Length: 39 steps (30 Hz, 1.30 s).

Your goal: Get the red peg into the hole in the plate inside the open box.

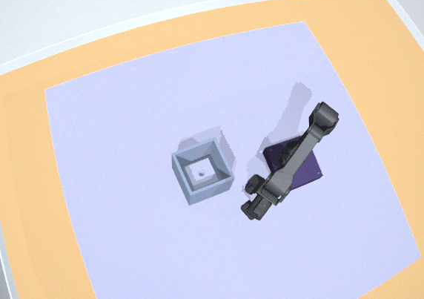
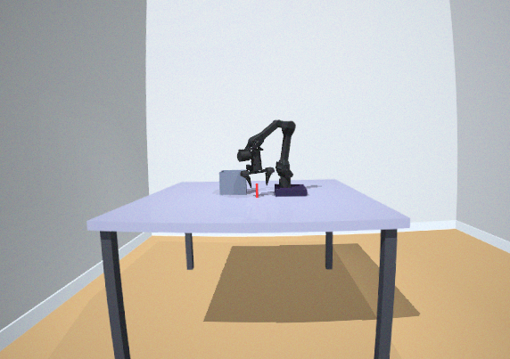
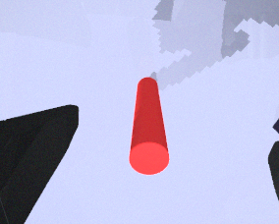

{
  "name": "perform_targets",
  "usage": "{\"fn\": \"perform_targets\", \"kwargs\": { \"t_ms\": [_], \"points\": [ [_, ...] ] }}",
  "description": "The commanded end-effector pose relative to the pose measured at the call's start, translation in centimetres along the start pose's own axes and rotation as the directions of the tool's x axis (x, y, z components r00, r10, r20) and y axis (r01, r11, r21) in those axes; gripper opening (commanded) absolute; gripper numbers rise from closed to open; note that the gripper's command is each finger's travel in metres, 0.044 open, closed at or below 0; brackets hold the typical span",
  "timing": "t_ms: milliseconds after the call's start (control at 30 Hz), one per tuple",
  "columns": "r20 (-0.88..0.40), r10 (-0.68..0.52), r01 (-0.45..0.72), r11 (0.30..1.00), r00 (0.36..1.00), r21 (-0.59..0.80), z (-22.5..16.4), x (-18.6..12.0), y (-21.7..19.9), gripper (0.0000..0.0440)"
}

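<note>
The gripper (image 2: 259,185) (image 3: 178,134) had its two fingers spread wide, with nothing pinched between them. In the exterior view its fingertips hung around the height of the red peg's (image 2: 257,191) (image 3: 149,123) top, one to either side as seen from there. The peg stood upright on the table (image 2: 250,224) (image 1: 148,248); the wrist view set it in the gap between the fingers, nearer the left edge's finger and touching neither. From the top the arm hid it.

Farther out, the open box (image 1: 212,196) (image 2: 233,183) stood near the peg, the plate (image 1: 196,168) at its bottom showing a bare hole. On the other side was the arm's dark purple base (image 1: 314,174) (image 2: 291,191).

Only the approach looked nearly done. Lowering a little, closing on the peg, lifting it, carrying it over the wall and seating it fully were all left.
</note>
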<state>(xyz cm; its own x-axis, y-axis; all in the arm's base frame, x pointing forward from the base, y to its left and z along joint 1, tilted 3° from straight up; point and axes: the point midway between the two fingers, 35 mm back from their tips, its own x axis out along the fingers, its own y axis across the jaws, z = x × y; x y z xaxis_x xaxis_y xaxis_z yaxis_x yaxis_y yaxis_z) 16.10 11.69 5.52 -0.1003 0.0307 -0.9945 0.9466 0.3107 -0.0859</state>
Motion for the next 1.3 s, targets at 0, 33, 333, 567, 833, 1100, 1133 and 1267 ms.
{"fn": "perform_targets", "kwargs": {
  "t_ms": [0, 33, 333, 567, 833, 1100, 1133, 1267],
  "points": [
    [0.016, -0.002, 0.002, 1.000, 1.000, 0.023, 0.3, 1.3, 0.1, 0.0436],
    [0.018, -0.001, 0.000, 1.000, 1.000, 0.027, 0.4, 1.5, 0.1, 0.0432],
    [0.023, 0.021, -0.021, 0.999, 1.000, 0.028, 0.3, 3.0, 1.2, 0.0242],
    [0.017, 0.037, -0.037, 0.999, 0.999, 0.002, 0.1, 3.3, 2.2, 0.0058],
    [-0.019, 0.101, -0.101, 0.995, 0.995, 0.000, -0.4, 1.7, 3.6, 0.0000],
    [-0.060, 0.194, -0.194, 0.981, 0.979, 0.013, -0.7, -1.3, 5.0, 0.0000],
    [-0.063, 0.206, -0.206, 0.979, 0.977, 0.013, -0.7, -1.8, 5.2, 0.0000],
    [-0.069, 0.253, -0.252, 0.968, 0.965, 0.012, -0.5, -3.7, 5.8, 0.0000]
  ]
}}
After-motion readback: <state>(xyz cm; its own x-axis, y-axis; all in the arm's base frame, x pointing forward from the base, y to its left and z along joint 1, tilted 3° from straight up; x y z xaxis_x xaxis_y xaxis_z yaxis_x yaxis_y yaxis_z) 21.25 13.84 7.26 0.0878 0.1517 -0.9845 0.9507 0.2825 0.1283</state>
